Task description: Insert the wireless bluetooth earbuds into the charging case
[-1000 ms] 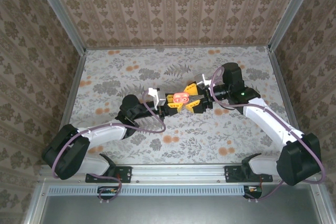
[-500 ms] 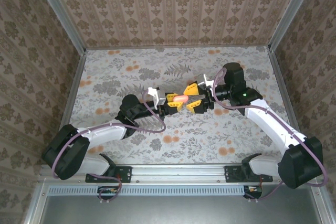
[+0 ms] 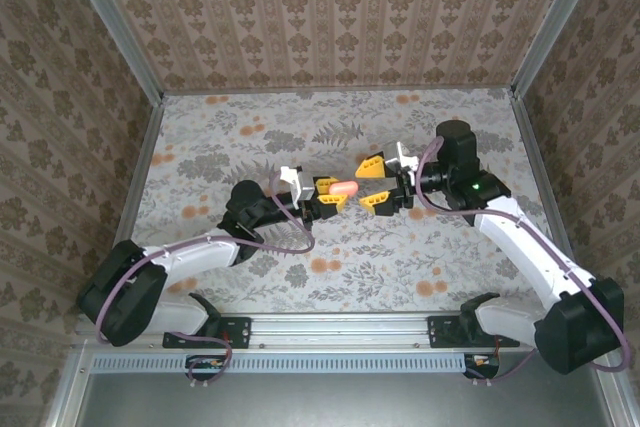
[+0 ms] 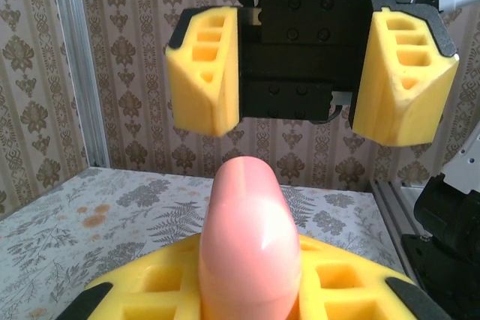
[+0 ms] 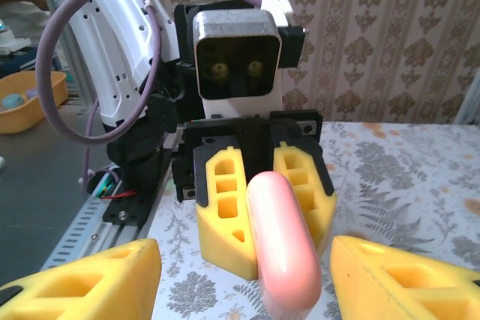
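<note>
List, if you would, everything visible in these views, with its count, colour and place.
charging case: one, glossy pink, clamped in the left gripper, above mid-table
table: one, grey-and-orange floral, beneath both arms
walls: three, beige-brown patterned, around the table
tub: one, yellow, off the table
left gripper: one, yellow fingers, shut on the charging case
right gripper: one, yellow fingers, open, facing the charging case, apart from it

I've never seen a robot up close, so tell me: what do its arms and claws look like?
The left arm and right arm have white links and bulky black joints, with purple cables looping alongside. The left claw and right claw each carry two chunky yellow hollow-celled fingers on a black base.
</note>
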`<state>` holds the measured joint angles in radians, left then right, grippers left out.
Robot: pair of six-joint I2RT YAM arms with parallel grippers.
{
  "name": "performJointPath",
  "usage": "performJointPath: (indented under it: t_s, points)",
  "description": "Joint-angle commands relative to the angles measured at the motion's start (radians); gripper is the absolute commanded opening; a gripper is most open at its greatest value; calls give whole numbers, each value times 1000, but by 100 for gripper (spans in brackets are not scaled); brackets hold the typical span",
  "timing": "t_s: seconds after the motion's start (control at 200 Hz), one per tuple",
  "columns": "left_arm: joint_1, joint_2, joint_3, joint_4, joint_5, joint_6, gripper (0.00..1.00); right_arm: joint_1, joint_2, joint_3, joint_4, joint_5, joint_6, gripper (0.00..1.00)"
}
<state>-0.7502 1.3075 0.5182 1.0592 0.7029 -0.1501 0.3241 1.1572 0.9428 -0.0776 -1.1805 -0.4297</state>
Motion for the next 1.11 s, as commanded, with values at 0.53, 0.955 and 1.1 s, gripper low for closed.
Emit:
performJointPath:
  t_s: [0.53,0.955,1.1]
  points:
    - [6,-36,31,0,12,16,12,-17,4,-146,342,24,141,52]
    - [2,-29,43,4,15,14,12,0,57,-142,394,-11,170,49]
    - [0,-29,47,3,17,15,12,3,68,-140,391,-14,167,49]
